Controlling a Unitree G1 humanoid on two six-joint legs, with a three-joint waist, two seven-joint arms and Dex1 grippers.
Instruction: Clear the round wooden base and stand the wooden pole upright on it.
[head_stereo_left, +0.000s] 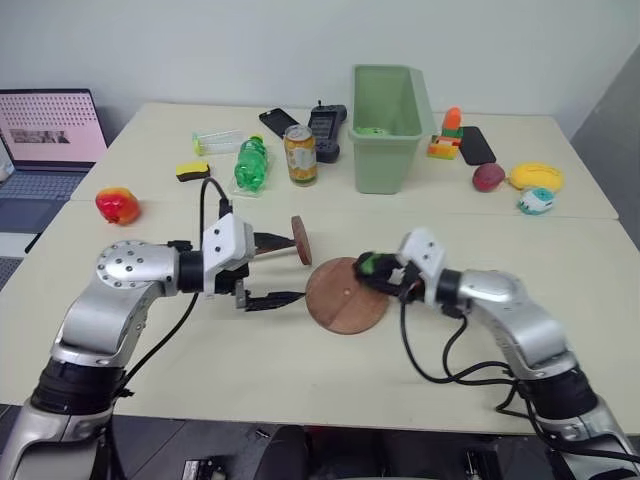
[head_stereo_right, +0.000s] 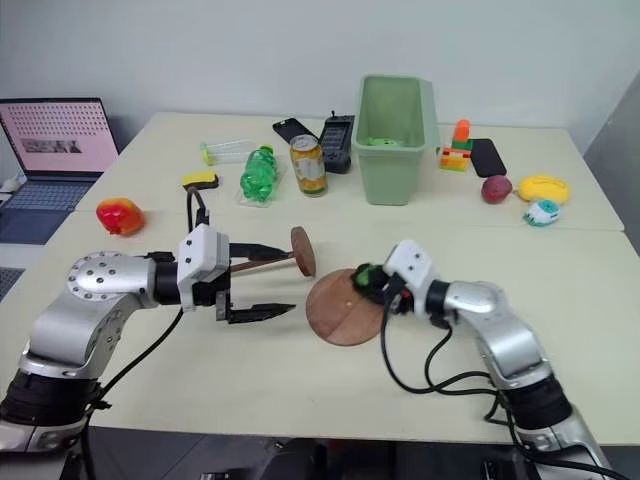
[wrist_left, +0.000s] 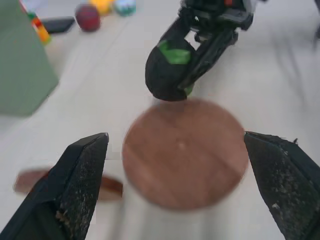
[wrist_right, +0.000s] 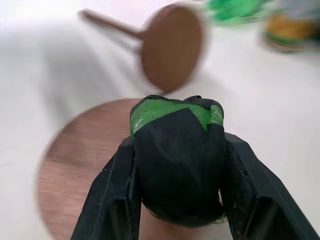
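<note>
Right wrist view shows the right claw (wrist_right: 177, 165) clenched on a black-and-green object (wrist_right: 175, 150) over the round wooden base (head_stereo_left: 345, 295); left claw (wrist_left: 182, 190) gapes wide, wooden pole (head_stereo_left: 285, 240) at its 8 o'clock.

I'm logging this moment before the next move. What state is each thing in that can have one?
left gripper: open, holding nothing.
right gripper: shut on black-and-green object.
round wooden base: flat on the table, object at its far edge.
wooden pole: lying on its side, not yet upright.
green bottle: lying down.
can: upright.
green bin: upright.
laptop: open, screen lit.
</note>
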